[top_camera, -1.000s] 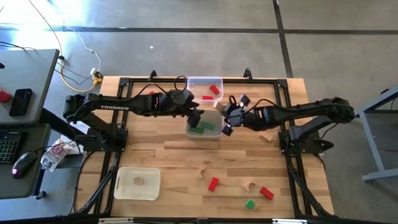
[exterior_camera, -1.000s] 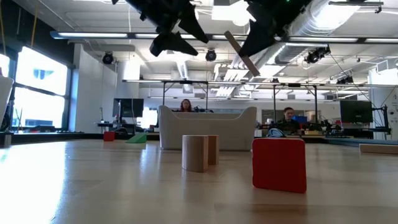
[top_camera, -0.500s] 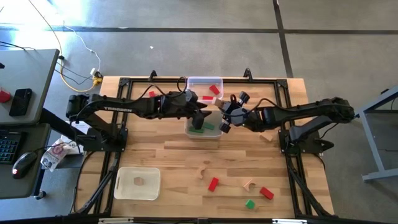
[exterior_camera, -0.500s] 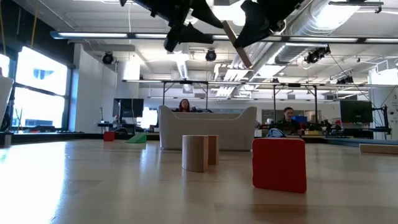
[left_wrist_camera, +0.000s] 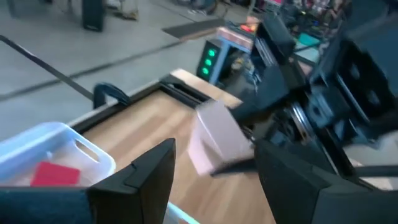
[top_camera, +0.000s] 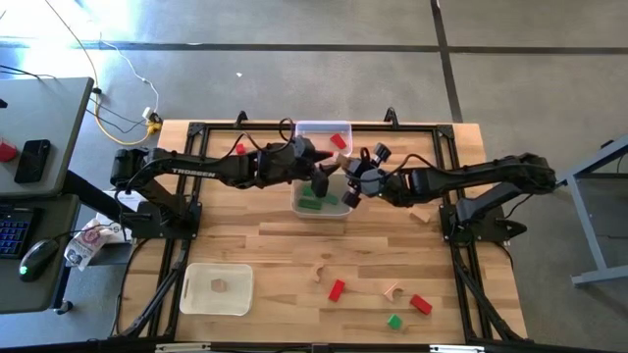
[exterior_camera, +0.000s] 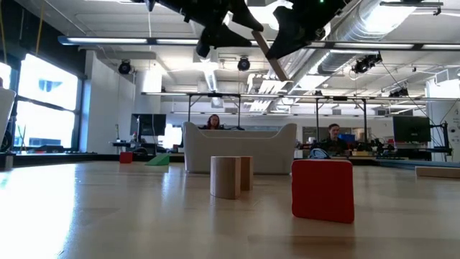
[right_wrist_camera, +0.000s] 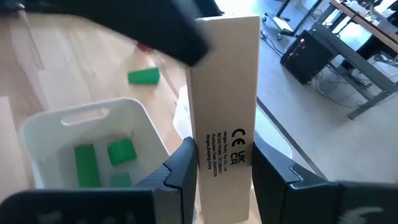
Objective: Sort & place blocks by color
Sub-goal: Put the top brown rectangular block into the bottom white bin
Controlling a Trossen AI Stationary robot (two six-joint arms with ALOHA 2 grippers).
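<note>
My right gripper (top_camera: pixel 350 184) is shut on a plain light wood bar (right_wrist_camera: pixel 224 93), held in the air over the clear tray (top_camera: pixel 319 208) that holds green blocks (right_wrist_camera: pixel 86 163). The same bar (exterior_camera: pixel 272 54) shows high up in the low view. My left gripper (top_camera: pixel 322 176) is open, and its fingers (left_wrist_camera: pixel 149 180) stand on either side of the bar's free end (left_wrist_camera: pixel 214 138). I cannot tell whether they touch it. A far tray (top_camera: pixel 306 129) holds red blocks. Loose blocks lie on the table near its front edge. My right gripper pinches the bar's near end (right_wrist_camera: pixel 224 171) between its two fingers, one on each of two opposite long sides. The fingers come from the table's right and lie along the bar. The bar sticks out past them toward my left gripper, tilted and lifted clear.
A white tray (top_camera: pixel 201 294) at the near left holds one wood block. Red (top_camera: pixel 337 289), wood (top_camera: pixel 392 290) and green (top_camera: pixel 394 321) blocks lie loose toward the front, another wood one (top_camera: pixel 420 216) by the right arm. A wood block (exterior_camera: pixel 230 176) and a red block (exterior_camera: pixel 323 189) stand close to the low camera.
My left gripper has moved toward the table's right, up to the bar's free end, and has tipped up to nearly level, staying open. My right gripper has kept its place and turned a little, with the bar still in it.
</note>
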